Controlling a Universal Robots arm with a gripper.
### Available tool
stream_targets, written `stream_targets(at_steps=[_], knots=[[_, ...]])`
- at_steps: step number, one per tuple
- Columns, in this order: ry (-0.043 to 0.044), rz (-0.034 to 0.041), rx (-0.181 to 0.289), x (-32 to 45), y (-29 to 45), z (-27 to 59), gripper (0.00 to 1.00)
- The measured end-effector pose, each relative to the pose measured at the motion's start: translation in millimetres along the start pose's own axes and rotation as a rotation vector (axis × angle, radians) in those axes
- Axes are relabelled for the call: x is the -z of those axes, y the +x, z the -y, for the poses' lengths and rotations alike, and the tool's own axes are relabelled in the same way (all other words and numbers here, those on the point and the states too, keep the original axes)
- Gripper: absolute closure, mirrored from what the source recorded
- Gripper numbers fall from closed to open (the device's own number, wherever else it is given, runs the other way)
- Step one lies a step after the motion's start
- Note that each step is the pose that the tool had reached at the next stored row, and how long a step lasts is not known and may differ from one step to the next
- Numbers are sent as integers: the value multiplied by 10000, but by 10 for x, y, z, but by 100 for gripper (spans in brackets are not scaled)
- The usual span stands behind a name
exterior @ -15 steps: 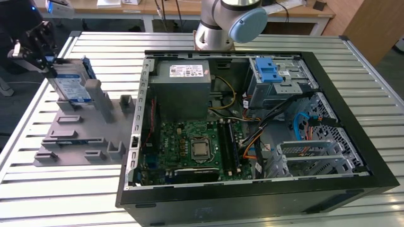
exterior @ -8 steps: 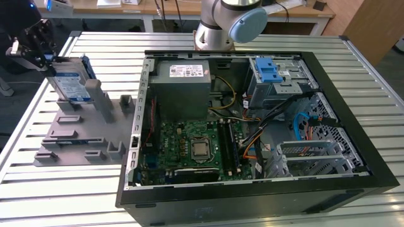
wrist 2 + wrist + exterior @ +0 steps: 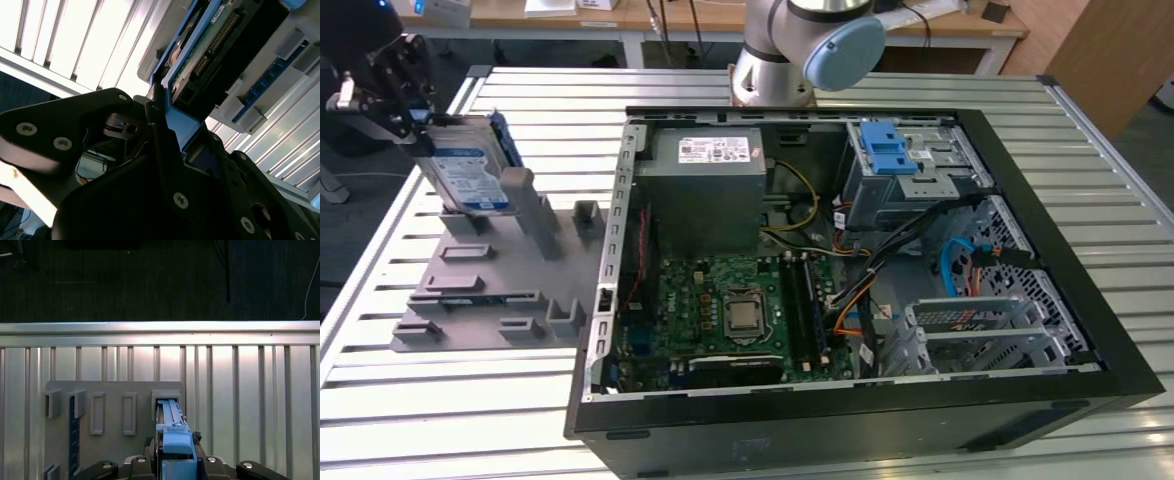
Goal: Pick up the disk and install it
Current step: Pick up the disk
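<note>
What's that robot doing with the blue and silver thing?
The robot arm's gripper has its jaws closed on the disk, which stands upright in a grey rack on the table. The open computer case lies to the exterior view's right, and the disk is not in it yet.

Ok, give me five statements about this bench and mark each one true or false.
1. The disk stands on edge at the grey holder. True.
2. The disk is already mounted inside the computer case. False: it is outside the case, at the holder.
3. The tool is closed on the disk's upper end. True.
4. The computer case has its side panel on. False: it lies open, with the motherboard in plain sight.
5. The holder sits to the exterior view's left of the case. True.
</note>
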State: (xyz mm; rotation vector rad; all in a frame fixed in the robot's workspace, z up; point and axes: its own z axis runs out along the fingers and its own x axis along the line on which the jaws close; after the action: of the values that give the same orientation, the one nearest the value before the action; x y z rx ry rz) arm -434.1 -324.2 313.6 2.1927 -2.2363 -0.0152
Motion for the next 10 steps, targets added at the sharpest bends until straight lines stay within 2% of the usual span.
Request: stream_targets(at_steps=[10], knots=[[-1, -1, 0, 84, 0, -1, 64]])
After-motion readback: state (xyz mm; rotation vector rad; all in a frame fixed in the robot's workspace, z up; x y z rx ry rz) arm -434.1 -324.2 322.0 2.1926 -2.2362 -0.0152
